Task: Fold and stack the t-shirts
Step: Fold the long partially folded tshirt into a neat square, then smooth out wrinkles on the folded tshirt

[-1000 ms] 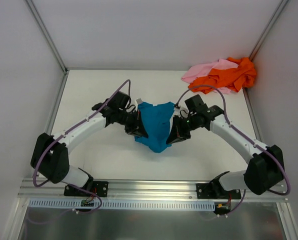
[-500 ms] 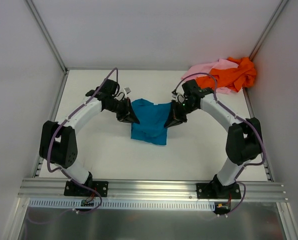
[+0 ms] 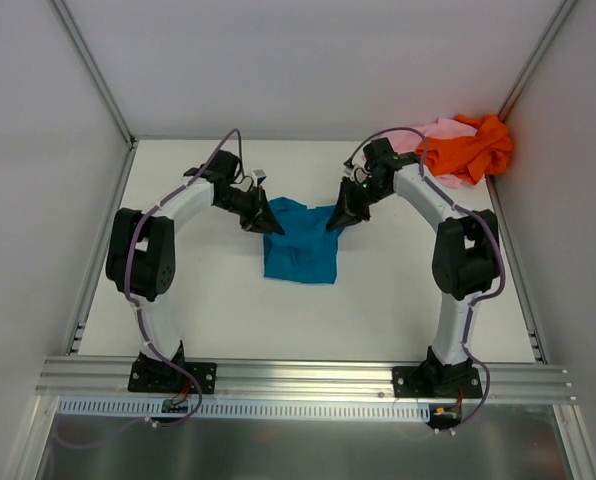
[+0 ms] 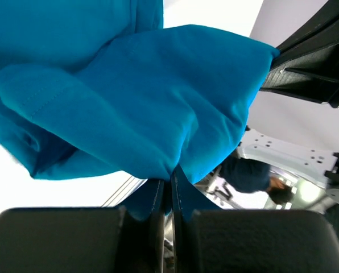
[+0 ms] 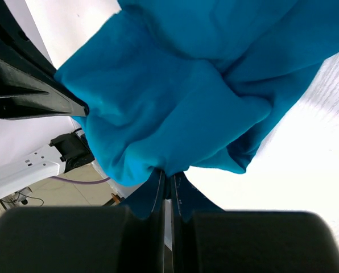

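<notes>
Left gripper is closed tight on the near left corner of the teal shirt, and the right gripper is closed tight on its near right corner; each wrist view shows the cloth pinched between nearly touching fingers. The teal shirt is being folded by these two corners away from the arm bases over the middle of the table. The orange shirt and pink shirt lie crumpled together, well apart from the teal shirt, beyond it to the right.
</notes>
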### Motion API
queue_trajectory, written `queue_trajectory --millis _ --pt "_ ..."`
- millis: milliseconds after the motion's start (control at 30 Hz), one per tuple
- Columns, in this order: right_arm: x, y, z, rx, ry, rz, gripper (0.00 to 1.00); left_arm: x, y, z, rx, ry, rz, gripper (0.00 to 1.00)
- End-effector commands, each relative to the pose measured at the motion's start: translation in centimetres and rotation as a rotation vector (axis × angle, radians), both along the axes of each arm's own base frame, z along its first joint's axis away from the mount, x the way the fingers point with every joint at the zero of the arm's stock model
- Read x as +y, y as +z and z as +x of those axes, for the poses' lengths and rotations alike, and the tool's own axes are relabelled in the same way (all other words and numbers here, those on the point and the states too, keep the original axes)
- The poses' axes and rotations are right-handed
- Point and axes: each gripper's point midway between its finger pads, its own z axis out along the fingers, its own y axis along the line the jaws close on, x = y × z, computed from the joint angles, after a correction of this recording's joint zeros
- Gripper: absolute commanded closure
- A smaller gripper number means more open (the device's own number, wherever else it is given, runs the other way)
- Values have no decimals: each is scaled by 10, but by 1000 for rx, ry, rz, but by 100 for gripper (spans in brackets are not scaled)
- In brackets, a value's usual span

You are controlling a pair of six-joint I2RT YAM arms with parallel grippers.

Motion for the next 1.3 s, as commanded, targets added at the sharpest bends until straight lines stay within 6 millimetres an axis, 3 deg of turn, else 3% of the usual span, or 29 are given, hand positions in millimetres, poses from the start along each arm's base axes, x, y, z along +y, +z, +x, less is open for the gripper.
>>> queue_trajectory --millis 0,200,267,300,333,367,400,433,467,500,533,600,700,767,833,900,933,1000,1033,1200,1267 --pt "0 5 11 5 -16 18 100 -9 12 18 21 13 -125 99" --pt "1 -20 38 33 -61 23 99 -10 -21 47 154 48 -208 96" --pt "2 -34 49 60 -74 22 99 -9 -17 62 140 53 -265 87" --pt "5 -32 61 35 -83 29 99 -6 -23 71 169 80 -273 18" --pt "4 -31 71 25 -97 44 98 1 -18 88 107 101 -294 1" --pt "5 -32 80 8 -104 56 97 5 -15 97 79 116 -309 1" --pt "5 -36 92 -10 -123 57 86 12 -8 110 43 150 -305 1" --pt "6 -25 109 -71 -133 64 68 27 -1 127 -21 203 -301 1" --pt "7 -19 119 -108 -140 65 68 35 8 137 -81 237 -293 1" --pt "6 -17 127 -131 -147 64 31 44 24 147 -158 281 -280 1" --pt "8 -1 139 -183 -149 80 1 52 32 154 -205 312 -277 1" --pt "4 11 146 -208 -159 87 0 74 59 169 -328 374 -272 1" --pt "-4 21 144 -234 -157 74 0 76 78 164 -360 365 -277 1" --pt "-8 28 134 -250 -140 61 0 75 80 157 -339 354 -281 1" --pt "-12 43 124 -270 -132 62 0 73 79 144 -295 339 -292 1" --pt "-15 42 109 -248 -118 59 1 73 77 129 -262 330 -288 1" --pt "-18 53 102 -275 -116 55 1 70 76 122 -284 297 -286 1" --pt "-25 44 88 -255 -115 24 1 64 71 100 -245 255 -255 1" --pt "-27 52 82 -274 -114 21 1 61 68 92 -273 216 -241 1" --pt "-32 29 60 -215 -112 12 0 56 46 61 -224 154 -154 1" --pt "-31 19 57 -196 -112 11 6 54 36 60 -227 137 -112 1"
